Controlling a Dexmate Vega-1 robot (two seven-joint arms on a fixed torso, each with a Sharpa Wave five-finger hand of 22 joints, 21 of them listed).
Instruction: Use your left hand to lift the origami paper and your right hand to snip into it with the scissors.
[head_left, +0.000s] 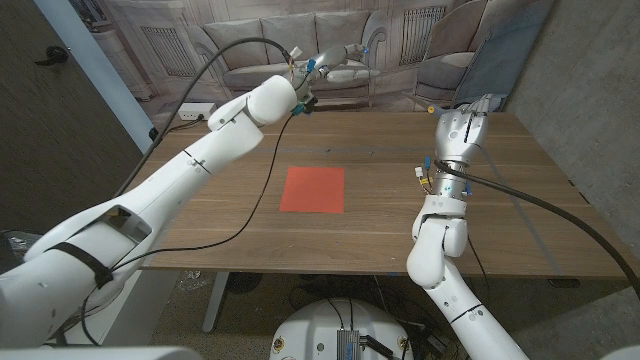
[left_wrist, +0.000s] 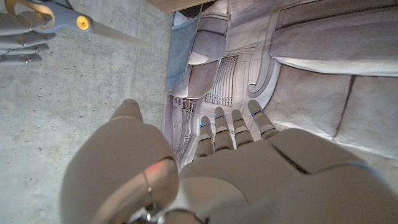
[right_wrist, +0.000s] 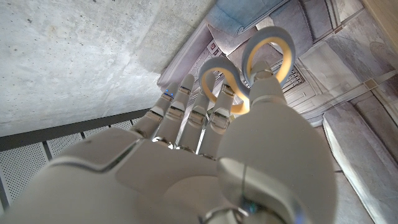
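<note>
Head view: both arms are raised above the wooden surface (head_left: 400, 250). The left arm reaches from 8 o'clock toward 12 o'clock, and the left hand (head_left: 335, 62) is held high beyond the far edge, in front of a backdrop printed with sofas (head_left: 300, 45). Its fingers (left_wrist: 233, 127) are extended, close side by side and holding nothing, as the left wrist view shows. The right arm rises from 5 o'clock with the forearm nearly upright, and the right hand (head_left: 462, 130) is held above the right part of the surface, fingers pointing up. In the right wrist view this hand (right_wrist: 205, 155) holds the scissors (right_wrist: 249, 68): the fingers pass through the grey, yellow-lined handle loops, with the thumb against the nearer loop. In the left wrist view the scissors (left_wrist: 74, 22) appear with a yellow pivot and closed blades. The origami paper (head_left: 312, 189), a red-orange square, lies flat near the centre of the surface, at 9 o'clock from the right hand and at 6 o'clock from the left hand, well apart from both.
</note>
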